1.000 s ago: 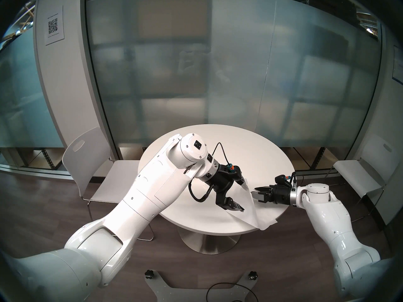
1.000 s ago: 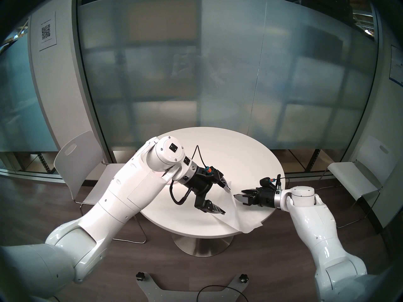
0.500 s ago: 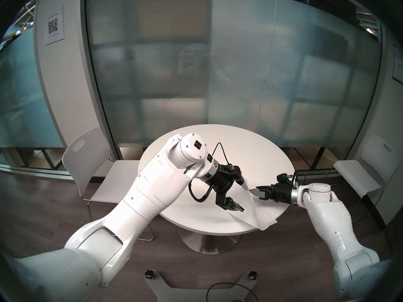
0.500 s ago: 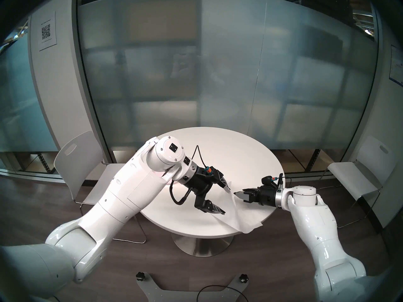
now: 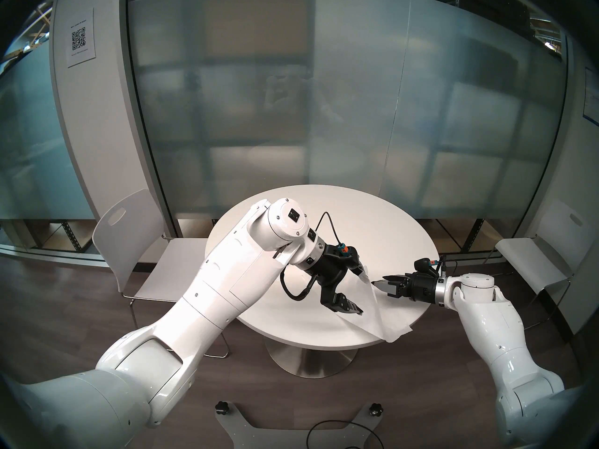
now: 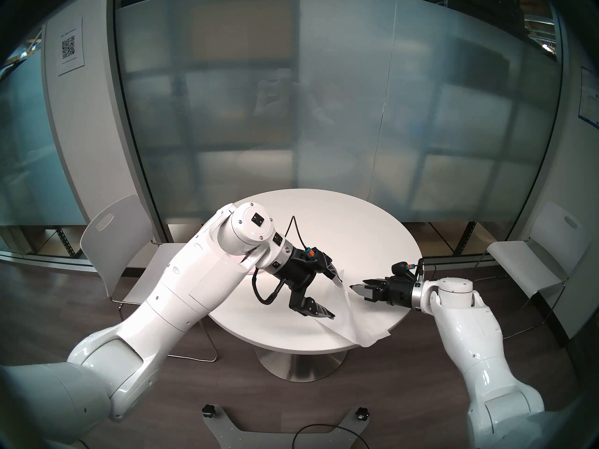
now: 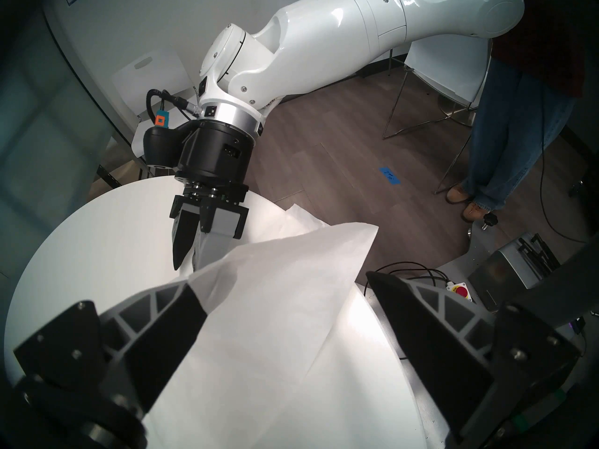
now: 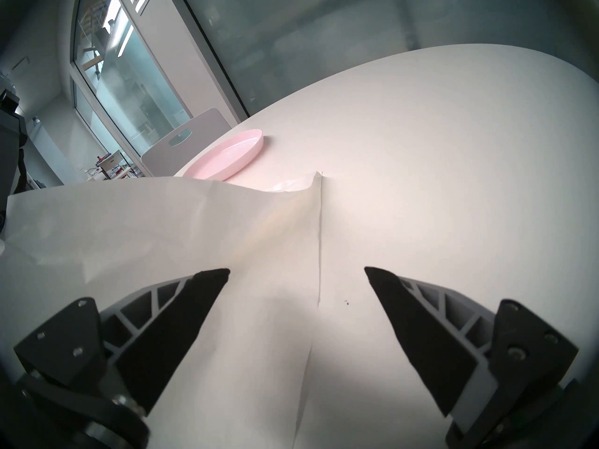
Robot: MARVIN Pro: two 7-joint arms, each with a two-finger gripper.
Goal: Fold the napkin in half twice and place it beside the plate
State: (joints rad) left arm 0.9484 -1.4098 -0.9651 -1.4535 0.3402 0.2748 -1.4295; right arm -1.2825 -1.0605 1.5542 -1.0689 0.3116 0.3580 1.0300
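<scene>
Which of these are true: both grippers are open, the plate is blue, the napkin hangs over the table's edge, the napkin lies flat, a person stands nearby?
1. Both the left gripper and the right gripper are open. True.
2. The plate is blue. False: it is pink.
3. The napkin hangs over the table's edge. True.
4. The napkin lies flat. False: part of it is raised off the table.
5. A person stands nearby. True.

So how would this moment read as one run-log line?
left end effector: open | right end effector: open | napkin: partly raised | plate: on table
</scene>
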